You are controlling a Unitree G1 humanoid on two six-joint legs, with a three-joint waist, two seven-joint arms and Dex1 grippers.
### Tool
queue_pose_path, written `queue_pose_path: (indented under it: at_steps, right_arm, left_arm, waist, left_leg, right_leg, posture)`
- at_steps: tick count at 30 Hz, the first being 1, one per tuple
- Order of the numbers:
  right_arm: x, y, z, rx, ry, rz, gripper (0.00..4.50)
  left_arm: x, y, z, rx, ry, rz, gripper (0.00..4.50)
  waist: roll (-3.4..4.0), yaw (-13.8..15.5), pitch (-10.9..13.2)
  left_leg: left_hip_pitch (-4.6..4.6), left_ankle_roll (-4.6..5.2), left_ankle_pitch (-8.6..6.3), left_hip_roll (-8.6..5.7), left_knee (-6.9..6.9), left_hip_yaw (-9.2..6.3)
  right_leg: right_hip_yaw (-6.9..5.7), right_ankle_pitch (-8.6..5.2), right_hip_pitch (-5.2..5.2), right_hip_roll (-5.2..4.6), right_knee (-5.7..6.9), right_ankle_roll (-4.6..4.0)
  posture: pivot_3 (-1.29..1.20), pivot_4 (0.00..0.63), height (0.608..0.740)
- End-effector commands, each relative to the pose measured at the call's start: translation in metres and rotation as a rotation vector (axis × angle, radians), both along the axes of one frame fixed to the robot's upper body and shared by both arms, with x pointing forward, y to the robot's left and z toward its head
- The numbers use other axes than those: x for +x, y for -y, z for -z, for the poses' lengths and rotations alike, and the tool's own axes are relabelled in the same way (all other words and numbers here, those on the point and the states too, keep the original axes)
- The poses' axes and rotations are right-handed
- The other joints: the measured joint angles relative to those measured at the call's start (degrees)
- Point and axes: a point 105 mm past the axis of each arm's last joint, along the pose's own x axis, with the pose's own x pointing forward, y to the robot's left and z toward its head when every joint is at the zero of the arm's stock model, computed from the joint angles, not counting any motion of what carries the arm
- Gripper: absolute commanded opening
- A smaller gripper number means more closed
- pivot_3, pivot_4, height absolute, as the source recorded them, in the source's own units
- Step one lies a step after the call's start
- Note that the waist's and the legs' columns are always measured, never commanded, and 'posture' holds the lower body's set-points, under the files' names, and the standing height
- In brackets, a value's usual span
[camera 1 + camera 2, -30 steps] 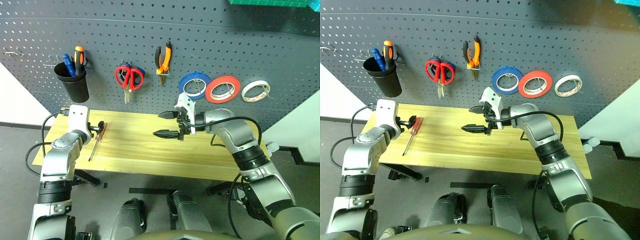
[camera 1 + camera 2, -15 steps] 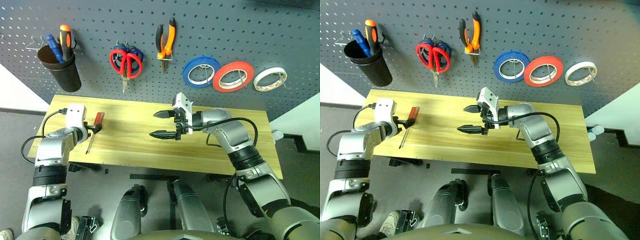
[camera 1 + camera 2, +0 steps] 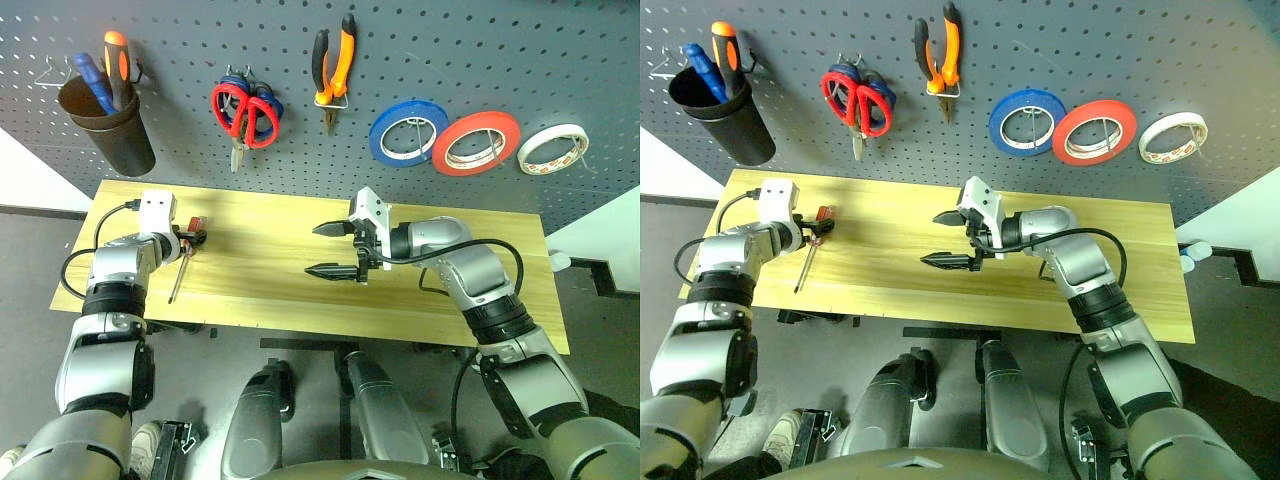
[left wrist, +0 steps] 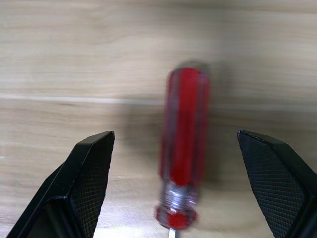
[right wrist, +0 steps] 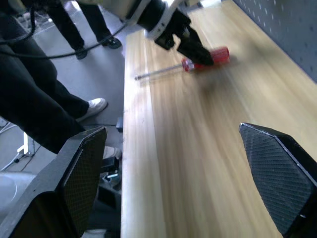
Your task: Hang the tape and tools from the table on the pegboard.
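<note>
One item remains on the surface (image 3: 420,300): the small red-handled screwdriver (image 3: 185,266), lying flat near the left end, handle toward the pegboard (image 3: 420,60), shaft toward the near edge. On the pegboard hang the red-handled scissors (image 3: 240,108), the pliers (image 3: 333,62) and the whitish tape (image 3: 553,148), alongside a blue roll (image 3: 408,132) and a red-orange roll (image 3: 476,141).

Step in hand, as judged: pickup of the screwdriver. The left pincer (image 4: 181,188) is spread wide and empty, one finger on either side of the red handle, apart from it. The right pincer (image 3: 335,250) hovers over the middle of the surface, equally wide and holding nothing.

Next move, as judged: lower the left pincer a little and close across the handle's mid-length, squarely, since the round handle may roll. Hanging will then require a free hook; none is confirmed from these views.
</note>
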Motion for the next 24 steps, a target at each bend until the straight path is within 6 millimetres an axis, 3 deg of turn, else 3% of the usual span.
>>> queue_pose_path:
  at_steps: [1, 8, 11, 20, 24]
  right_arm:
    - [-0.004, 0.004, -0.013, 0.027, 0.032, 0.005, 4.50]
    - [0.000, 0.007, -0.014, 0.024, 0.026, 0.037, 4.50]
    - [0.000, 0.007, -0.016, 0.032, 0.029, 0.036, 4.50]
    - [-0.001, 0.006, -0.027, 0.059, 0.040, -0.012, 4.50]
    - [-0.004, 0.006, -0.030, 0.067, 0.062, -0.033, 4.50]
  left_arm:
    - [-0.005, -0.005, 0.008, 0.006, -0.062, -0.004, 4.16]
    - [-0.013, 0.001, 0.025, -0.037, -0.125, -0.003, 4.16]
    - [-0.017, -0.002, 0.027, -0.042, -0.143, -0.016, 3.60]
    - [-0.020, -0.005, 0.024, -0.054, -0.109, -0.028, 0.85]
    - [-0.018, -0.007, 0.017, -0.050, -0.085, -0.028, 0.85]
  waist:
    - [0.02, 0.1, 0.1]
    - [0.16, 0.0, 0.2]
    - [0.16, 0.0, 0.2]
    - [0.17, 0.0, 0.2]
    - [0.17, 0.0, 0.2]
  left_leg:
    - [-0.08, -0.01, 0.00, 0.00, 0.00, 0.00]
    - [-0.07, -0.15, 0.09, 0.00, 0.02, 0.00]
    - [-0.02, -0.20, 0.12, 0.00, 0.04, 0.02]
    - [0.02, -0.24, 0.14, 0.00, 0.04, 0.02]
    - [0.01, -0.24, 0.14, 0.00, 0.04, 0.01]
  right_leg:
    - [-0.01, 0.00, -0.08, 0.00, 0.01, 0.00]
    - [-0.02, -0.01, -0.15, 0.00, 0.24, 0.00]
    - [-0.02, -0.02, -0.14, 0.00, 0.31, 0.01]
    - [-0.02, -0.02, -0.11, 0.03, 0.33, 0.02]
    - [-0.02, -0.02, -0.11, 0.03, 0.33, 0.02]
  posture:
    - [-0.01, 0.430, 0.734]
    - [-0.01, 0.428, 0.734]
    - [-0.01, 0.425, 0.734]
    - [-0.01, 0.406, 0.734]
    - [-0.01, 0.394, 0.734]
